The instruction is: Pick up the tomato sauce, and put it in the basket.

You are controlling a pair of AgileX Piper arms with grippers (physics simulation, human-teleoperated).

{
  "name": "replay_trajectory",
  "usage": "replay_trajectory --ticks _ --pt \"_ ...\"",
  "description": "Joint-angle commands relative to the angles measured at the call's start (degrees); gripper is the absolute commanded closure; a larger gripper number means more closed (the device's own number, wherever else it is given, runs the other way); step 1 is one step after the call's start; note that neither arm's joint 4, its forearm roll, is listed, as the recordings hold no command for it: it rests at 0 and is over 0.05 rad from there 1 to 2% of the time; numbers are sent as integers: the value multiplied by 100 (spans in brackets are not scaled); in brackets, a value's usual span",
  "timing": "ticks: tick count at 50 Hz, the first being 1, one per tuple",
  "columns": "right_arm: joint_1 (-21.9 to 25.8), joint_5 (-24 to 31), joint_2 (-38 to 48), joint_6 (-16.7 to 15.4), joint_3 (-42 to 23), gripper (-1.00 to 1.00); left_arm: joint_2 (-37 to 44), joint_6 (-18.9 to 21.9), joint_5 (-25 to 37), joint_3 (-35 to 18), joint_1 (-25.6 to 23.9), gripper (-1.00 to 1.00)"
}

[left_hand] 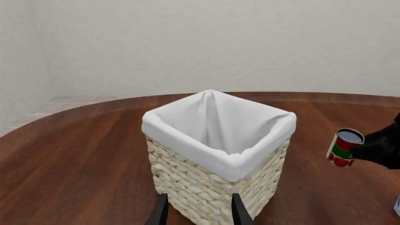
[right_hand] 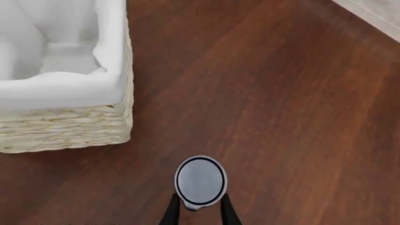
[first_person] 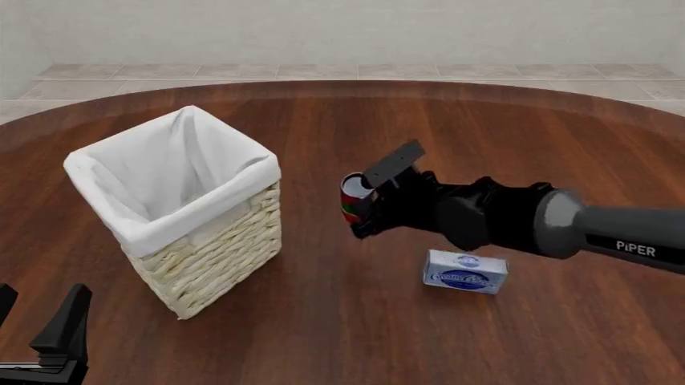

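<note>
The tomato sauce can [first_person: 352, 197], red and green with a silvery top, is gripped by my right gripper [first_person: 362, 212], which is shut on it. The can is held slightly tilted to the right of the basket [first_person: 214, 257], apart from it and seemingly just above the table. The right wrist view looks down on the can's top [right_hand: 200, 180] between the fingers [right_hand: 172, 213], with the basket [right_hand: 62, 129] off to one side. My left gripper [first_person: 38, 314] is open and empty near the table's front left. Its wrist view shows the basket [left_hand: 206, 187] close ahead and the can [left_hand: 344, 147].
A blue-and-white box [first_person: 466, 273] lies on the brown wooden table [first_person: 321, 337], right of the can and under the right arm. The basket's white liner [first_person: 160, 172] shows nothing inside. A tiled floor [first_person: 321, 72] lies beyond the table's far edge.
</note>
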Motion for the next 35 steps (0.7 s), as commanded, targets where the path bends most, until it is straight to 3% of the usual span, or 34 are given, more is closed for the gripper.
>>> replay_trajectory --ticks 1,35 --pt "15 378 -501 -110 -154 100 0 0 0 0 0 -100" --pt "337 1805 -289 -854 -2229 100 0 0 0 0 0 -100"
